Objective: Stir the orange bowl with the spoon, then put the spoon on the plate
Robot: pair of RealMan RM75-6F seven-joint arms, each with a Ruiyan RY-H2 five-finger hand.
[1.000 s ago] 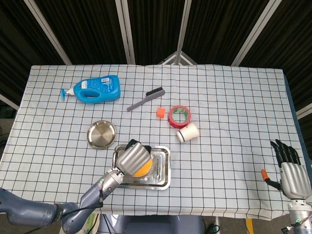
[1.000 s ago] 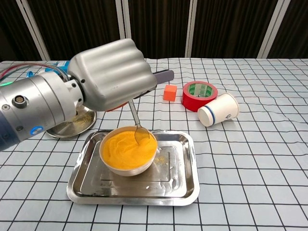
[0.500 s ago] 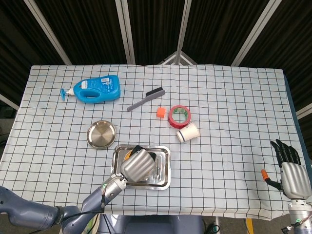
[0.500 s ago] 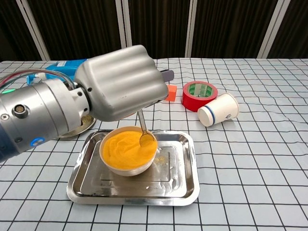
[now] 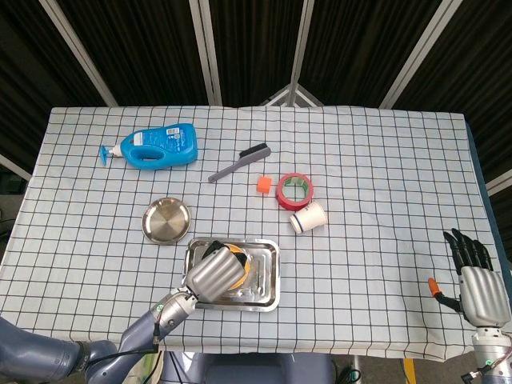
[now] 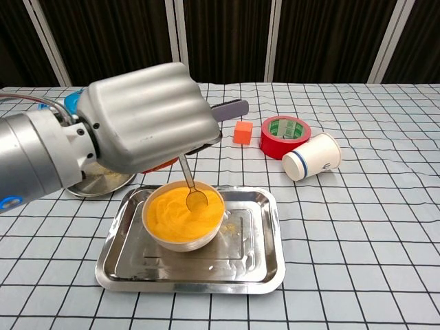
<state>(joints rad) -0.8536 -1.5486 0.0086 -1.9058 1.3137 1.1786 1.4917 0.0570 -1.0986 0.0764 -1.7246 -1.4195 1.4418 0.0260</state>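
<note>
The orange bowl sits in the left part of a steel tray; in the head view only a sliver of the bowl shows past my hand. My left hand hovers over it and grips a metal spoon whose tip dips into the orange contents. From above, the left hand covers most of the bowl. The round steel plate lies up and left of the tray; the chest view shows only the plate's edge behind the hand. My right hand hovers at the table's near right corner, fingers apart, holding nothing.
A paper cup lies on its side right of the tray, with a red tape roll and an orange cube behind it. A brush and a blue bottle lie farther back.
My left hand has swung the spoon inside the bowl, first towards the right rim, then back towards the middle. The right hand has not moved.
</note>
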